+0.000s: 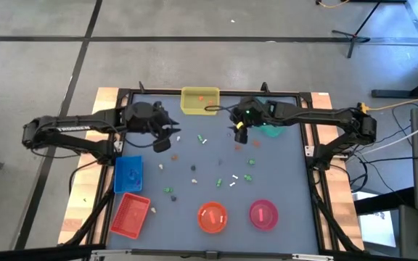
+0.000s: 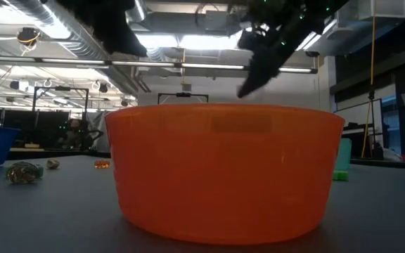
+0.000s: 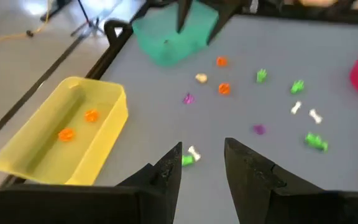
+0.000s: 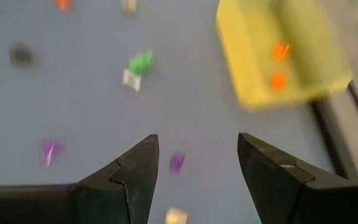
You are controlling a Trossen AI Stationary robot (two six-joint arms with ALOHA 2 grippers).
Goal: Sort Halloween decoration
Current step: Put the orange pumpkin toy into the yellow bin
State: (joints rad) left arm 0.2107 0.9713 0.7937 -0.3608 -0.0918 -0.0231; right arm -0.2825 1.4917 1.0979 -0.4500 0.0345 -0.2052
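The left tool [image 1: 164, 139] is held over the far left part of the grey bench [image 1: 281, 185], just beside the yellow tray [image 1: 199, 101]. Its two fingers [image 3: 166, 177] are seen spread apart with nothing between them. The right tool [image 1: 239, 133] is held over the far middle of the bench, between the yellow tray and the green tray [image 1: 271, 130]. Its fingers [image 4: 135, 168] are also spread, and nothing is pinched.

The trinkets [image 1: 232, 180] are scattered over the middle of the bench, between the two tools and the row of containers at the near edge. Green, white, orange, purple and beige pieces can be made out. A white and green pair [image 3: 190, 155] lies just ahead of the left tool's fingers. A purple piece [image 4: 177, 162] lies on the bench between the right tool's fingers.

Two orange pieces [image 3: 91, 115] are lying inside the yellow tray. A blue tray [image 1: 128, 172] and a red tray [image 1: 130, 214] are placed along the left side. An orange bowl [image 1: 212, 217] and a pink bowl [image 1: 263, 214] are set near the front edge; something small is seen inside each, but what it is cannot be told.
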